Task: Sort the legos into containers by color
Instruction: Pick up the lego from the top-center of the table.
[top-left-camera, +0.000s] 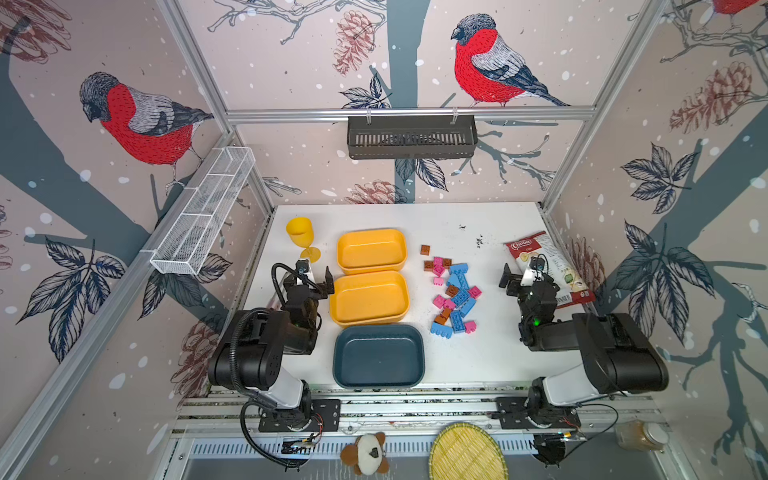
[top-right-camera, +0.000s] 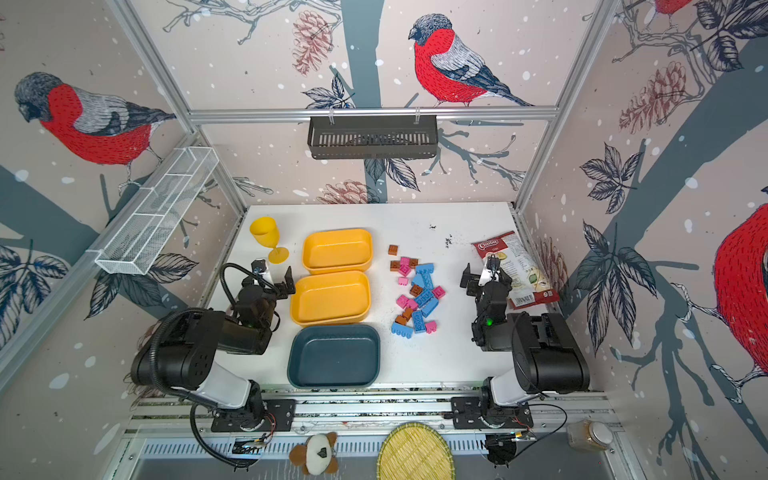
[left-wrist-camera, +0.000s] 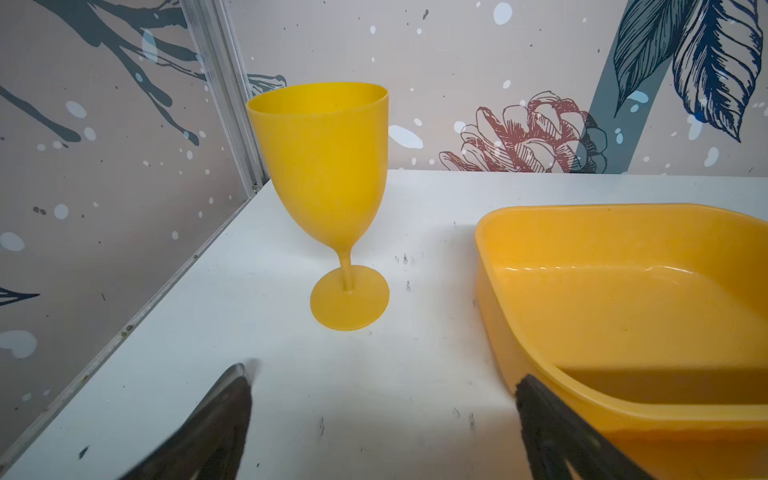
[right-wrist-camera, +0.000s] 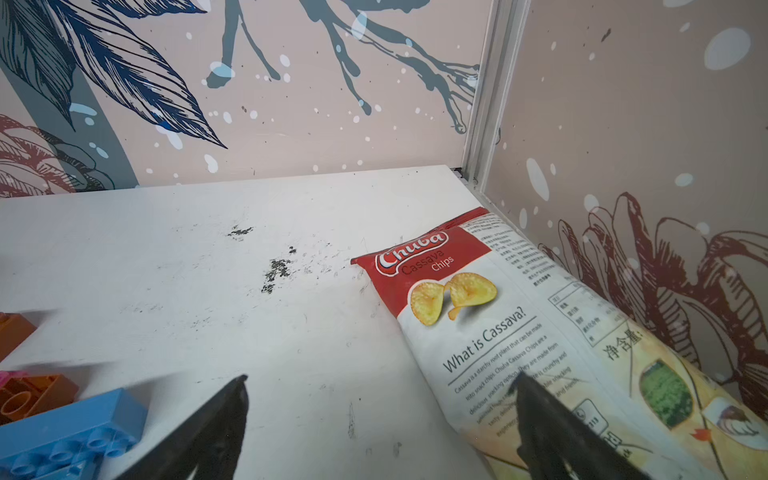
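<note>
The legos (top-left-camera: 454, 296) lie in a loose pile of blue, pink and brown bricks right of the containers, seen in both top views (top-right-camera: 417, 297). The far yellow tray (top-left-camera: 371, 249), the near yellow tray (top-left-camera: 369, 297) and the dark teal tray (top-left-camera: 378, 357) stand in a row, all empty. My left gripper (top-left-camera: 316, 272) hangs open left of the yellow trays, nothing between its jaws (left-wrist-camera: 384, 376). My right gripper (top-left-camera: 521, 270) is open right of the pile, over the left edge of the chips bag. A blue brick (right-wrist-camera: 70, 432) and a brown one (right-wrist-camera: 37, 395) show at the right wrist view's edge.
A yellow goblet (top-left-camera: 301, 235) stands at the back left, close ahead of the left gripper (left-wrist-camera: 328, 174). A chips bag (top-left-camera: 548, 270) lies along the right wall beside the right gripper. In front of the table lie a woven tray (top-left-camera: 465, 453), a plush toy (top-left-camera: 368, 453) and a jar (top-left-camera: 642, 434).
</note>
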